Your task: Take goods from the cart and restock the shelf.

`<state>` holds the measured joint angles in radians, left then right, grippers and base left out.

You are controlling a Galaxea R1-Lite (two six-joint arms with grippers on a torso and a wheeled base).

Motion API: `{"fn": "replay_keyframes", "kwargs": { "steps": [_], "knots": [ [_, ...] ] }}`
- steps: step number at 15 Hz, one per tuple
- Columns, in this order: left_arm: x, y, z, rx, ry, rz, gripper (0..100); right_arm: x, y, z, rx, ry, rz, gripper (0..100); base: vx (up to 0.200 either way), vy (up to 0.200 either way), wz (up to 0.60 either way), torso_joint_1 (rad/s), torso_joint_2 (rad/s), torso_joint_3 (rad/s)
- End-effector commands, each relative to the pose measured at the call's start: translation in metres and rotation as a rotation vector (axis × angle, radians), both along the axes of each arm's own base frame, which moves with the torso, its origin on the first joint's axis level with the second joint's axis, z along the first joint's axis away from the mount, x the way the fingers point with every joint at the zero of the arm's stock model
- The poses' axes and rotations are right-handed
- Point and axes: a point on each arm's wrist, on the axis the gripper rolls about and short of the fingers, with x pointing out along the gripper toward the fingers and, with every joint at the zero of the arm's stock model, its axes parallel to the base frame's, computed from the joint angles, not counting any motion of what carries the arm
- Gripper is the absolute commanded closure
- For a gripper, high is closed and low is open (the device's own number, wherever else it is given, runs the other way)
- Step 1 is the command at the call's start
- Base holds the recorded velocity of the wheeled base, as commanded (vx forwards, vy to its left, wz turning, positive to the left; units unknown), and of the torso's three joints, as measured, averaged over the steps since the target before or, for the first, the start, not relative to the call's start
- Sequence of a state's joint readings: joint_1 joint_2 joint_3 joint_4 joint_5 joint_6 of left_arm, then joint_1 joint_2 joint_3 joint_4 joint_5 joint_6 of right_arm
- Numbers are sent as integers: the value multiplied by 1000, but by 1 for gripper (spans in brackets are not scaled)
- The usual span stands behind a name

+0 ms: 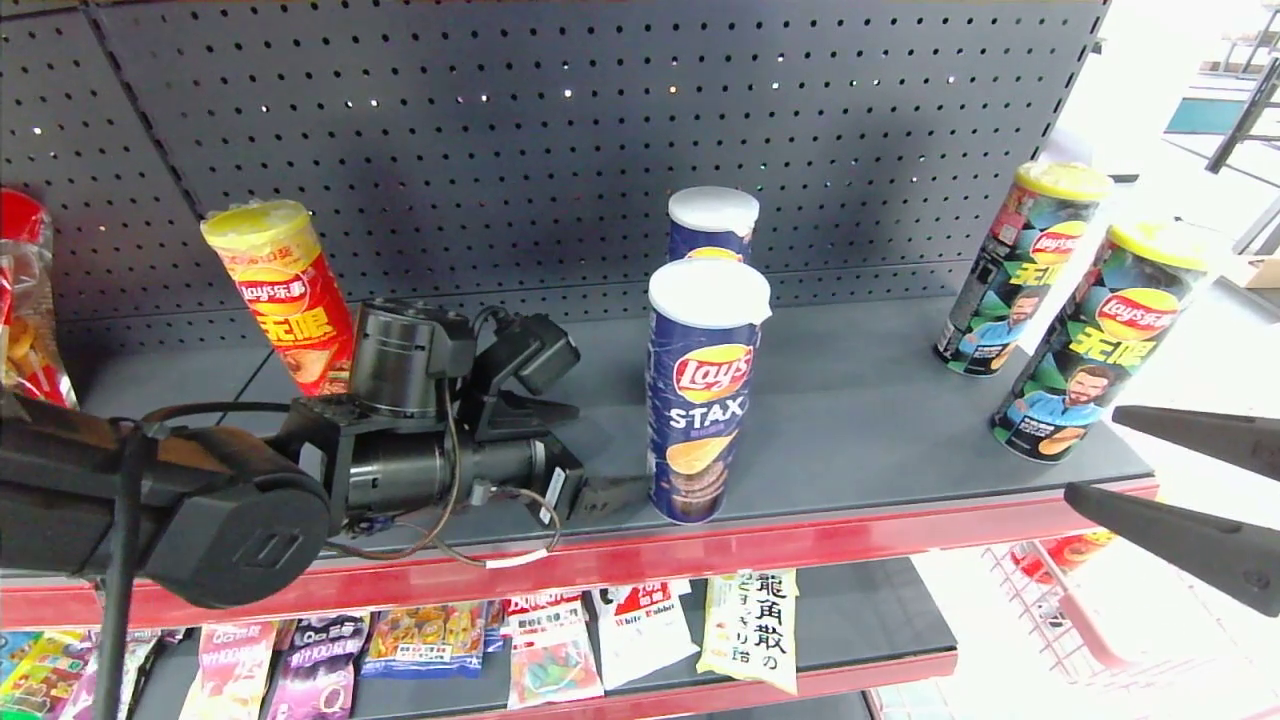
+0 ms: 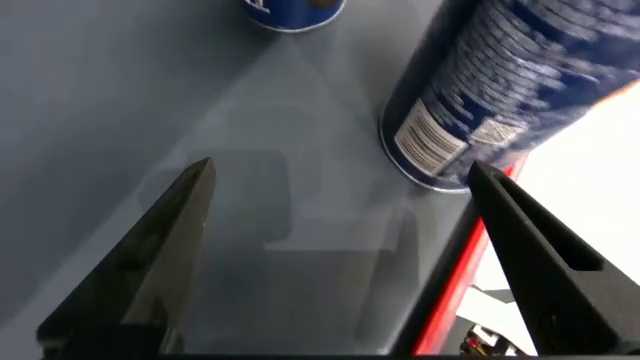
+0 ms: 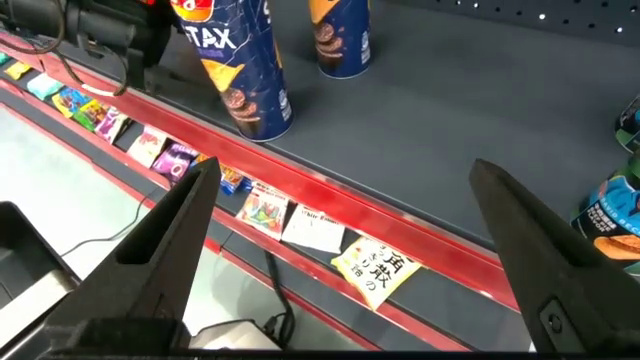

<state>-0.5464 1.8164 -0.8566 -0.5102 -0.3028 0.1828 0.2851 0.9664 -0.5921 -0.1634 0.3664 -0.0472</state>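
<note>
Blue can (image 1: 705, 400) stands upright just beyond left end effector (image 2: 342, 170), fingers (image 2: 160, 260) parted.

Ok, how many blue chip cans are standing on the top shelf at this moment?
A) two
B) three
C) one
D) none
A: the front blue can stands upright near the front edge of the shelf, and a second blue can stands right behind it; the other cans there are red or green.

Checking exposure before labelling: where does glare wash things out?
Head view: bright floor right of the shelf bleaches the cart and the lid of the front green can. Left wrist view: white past the red edge. Right wrist view: no glare.
</note>
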Motion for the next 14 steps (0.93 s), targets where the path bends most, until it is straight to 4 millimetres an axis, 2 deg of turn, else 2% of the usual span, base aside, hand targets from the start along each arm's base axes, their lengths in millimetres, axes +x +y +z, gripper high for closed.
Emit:
{"fn": "replay_keyframes", "kwargs": {
  "steps": [1, 9, 14],
  "knots": [
    [5, -3, -1, -1, 0, 0, 0, 0, 0, 0, 0, -1, 2, 0, 0, 0, 0, 0, 0, 0],
    [10, -16, -3, -3, -3, -25, 0, 1, 0, 0, 0, 1, 2, 0, 0, 0, 0, 0, 0, 0],
    [9, -15, -3, -3, -3, -20, 0, 1, 1, 0, -1, 4, 2, 0, 0, 0, 0, 0, 0, 0]
  ]
}}
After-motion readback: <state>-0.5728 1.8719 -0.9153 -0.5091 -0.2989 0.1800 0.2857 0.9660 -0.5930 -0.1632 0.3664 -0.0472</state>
